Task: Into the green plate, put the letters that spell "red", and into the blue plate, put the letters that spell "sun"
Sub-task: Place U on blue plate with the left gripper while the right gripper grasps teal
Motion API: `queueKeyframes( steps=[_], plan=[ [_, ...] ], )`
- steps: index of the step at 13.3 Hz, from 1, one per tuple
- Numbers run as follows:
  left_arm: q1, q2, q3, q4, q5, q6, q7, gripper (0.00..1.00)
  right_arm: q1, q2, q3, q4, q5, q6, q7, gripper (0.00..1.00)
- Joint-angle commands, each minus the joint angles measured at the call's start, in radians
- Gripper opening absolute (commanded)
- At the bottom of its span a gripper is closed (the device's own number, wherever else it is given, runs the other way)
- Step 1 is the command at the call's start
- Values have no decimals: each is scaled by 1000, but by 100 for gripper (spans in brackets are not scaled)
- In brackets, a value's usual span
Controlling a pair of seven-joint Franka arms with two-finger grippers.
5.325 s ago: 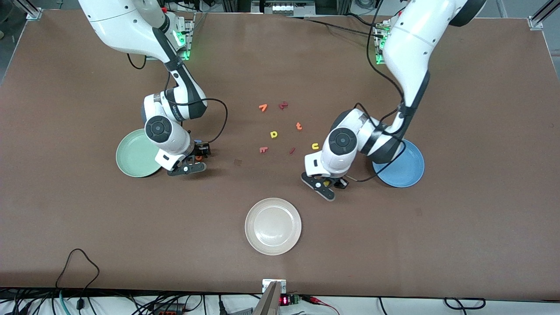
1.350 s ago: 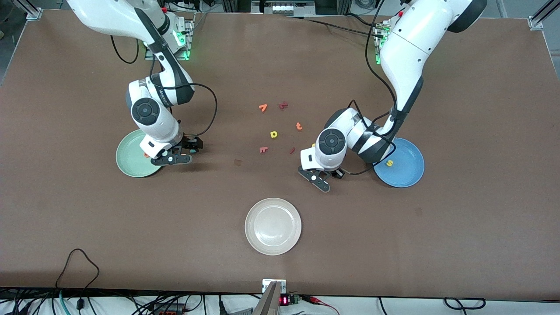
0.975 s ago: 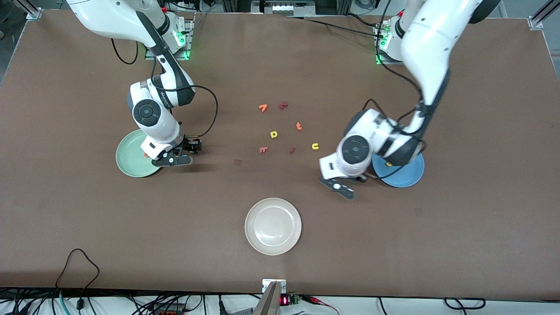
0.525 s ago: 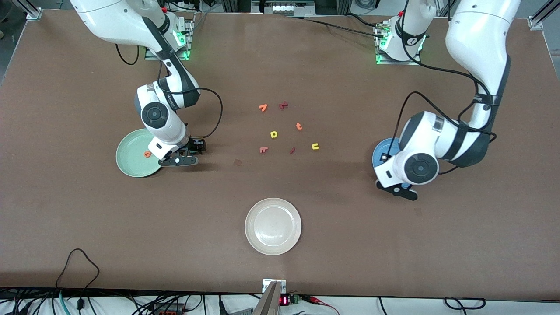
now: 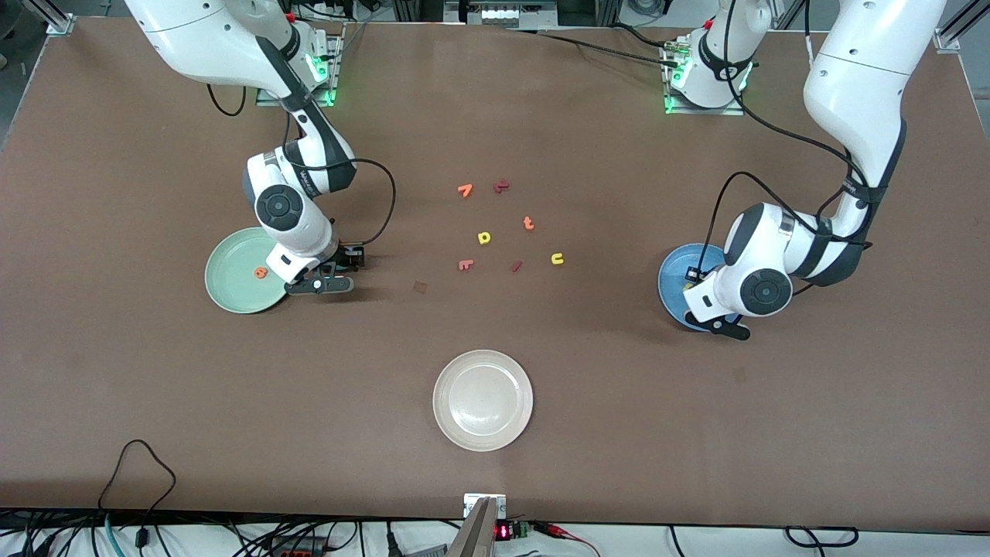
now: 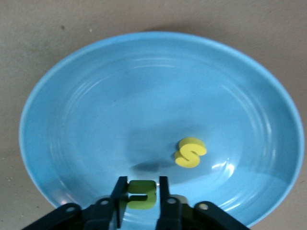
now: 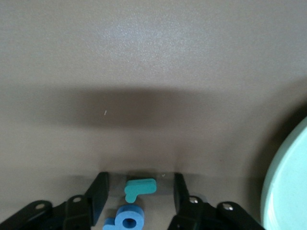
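Observation:
My left gripper [image 6: 139,196] hangs low over the blue plate [image 6: 96,110]. The olive-green n [image 6: 140,195] sits between its fingers, against one of them, with a thin gap at the other. The yellow s [image 6: 190,152] lies in this plate. On the table beside the green plate [image 5: 232,286], my right gripper [image 7: 139,191] stands open around the teal r [image 7: 139,188], touching neither side of it. The blue d [image 7: 126,219] lies right by the r. The orange e [image 5: 261,272] rests in the green plate. The yellow u [image 5: 557,258] lies on the table mid-way between the plates.
A cream plate [image 5: 483,399] sits nearest the front camera. Loose letters lie mid-table: a yellow d/p shape [image 5: 484,237], an orange t [image 5: 528,223], an orange piece [image 5: 465,189] and three dark red pieces [image 5: 501,186], [image 5: 465,264], [image 5: 516,266].
The left arm swung from mid-table to over the blue plate with the n, and its fingers eased apart. The right gripper stayed beside the green plate, its fingers narrowing.

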Motion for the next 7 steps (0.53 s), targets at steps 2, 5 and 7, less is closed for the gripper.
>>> queueKeyframes(
  steps=[2, 5, 7],
  plan=[
    [10, -78, -63, -8, 16, -60, 10, 100, 2, 2, -2, -3, -20, 3, 22, 58],
    [2, -78, -176, 94, -10, -160, -13, 100, 2, 0, -2, -6, -20, 0, 22, 47],
    [-24, -70, -206, 109, -99, -148, -136, 100, 2, -1, -2, -6, -20, -5, 22, 37]
  ],
)
